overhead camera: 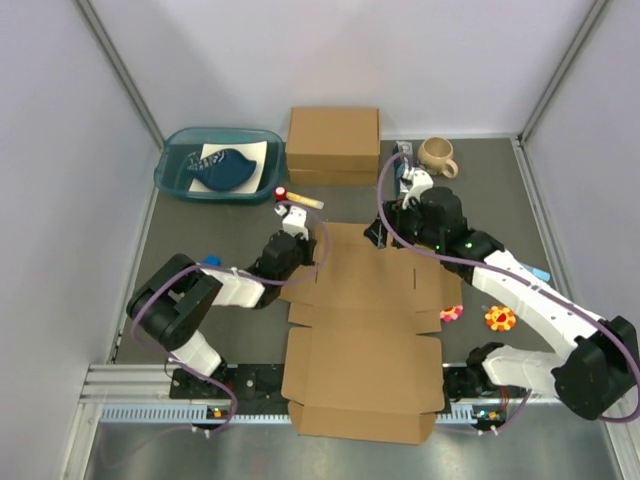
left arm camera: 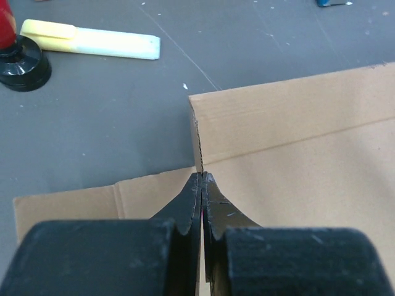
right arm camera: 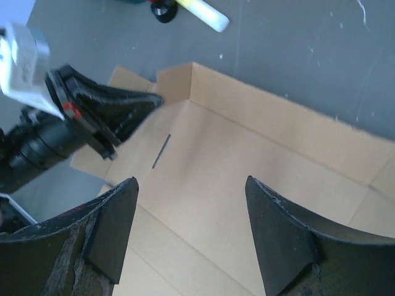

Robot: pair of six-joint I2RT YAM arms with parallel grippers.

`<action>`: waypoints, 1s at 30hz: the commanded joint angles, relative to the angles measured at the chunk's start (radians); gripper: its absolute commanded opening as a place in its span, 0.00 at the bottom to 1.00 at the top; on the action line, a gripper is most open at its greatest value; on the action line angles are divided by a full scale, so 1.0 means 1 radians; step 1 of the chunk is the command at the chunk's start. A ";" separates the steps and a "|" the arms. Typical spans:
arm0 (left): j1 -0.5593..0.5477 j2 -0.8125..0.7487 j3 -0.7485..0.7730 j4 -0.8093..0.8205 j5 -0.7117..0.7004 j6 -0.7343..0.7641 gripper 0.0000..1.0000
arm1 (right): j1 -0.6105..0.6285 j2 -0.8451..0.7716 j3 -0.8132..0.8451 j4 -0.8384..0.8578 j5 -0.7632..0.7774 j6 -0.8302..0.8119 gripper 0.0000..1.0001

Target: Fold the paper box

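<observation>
Matt brown cardboard paper box [overhead camera: 360,300], dull grey scuffed table [overhead camera: 520,190], smooth yellow plastic highlighter [left arm camera: 92,42]

Quick rundown of where stuff sits. The paper box [overhead camera: 360,340] lies spread in the middle of the surface [overhead camera: 520,200], and its near edge reaches down between the arm bases. Behind it, at the back, is a thicker box [overhead camera: 333,140], with a tub [overhead camera: 166,172] to its left and a mug [overhead camera: 437,155] to its right. Something lies in the tub, can't tell what. A marker [overhead camera: 303,202] lies between the tub and the paper box's back left corner. Two little toys [overhead camera: 499,318] sit just beside its right edge. The left claw [left arm camera: 202,179] is at that back left corner. The right claw [right arm camera: 191,183] hangs over the back part, to its right.
</observation>
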 commanded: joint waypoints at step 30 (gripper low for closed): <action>-0.238 0.071 -0.354 1.021 -0.242 0.417 0.00 | 0.023 0.605 0.325 0.167 -0.223 -0.690 0.60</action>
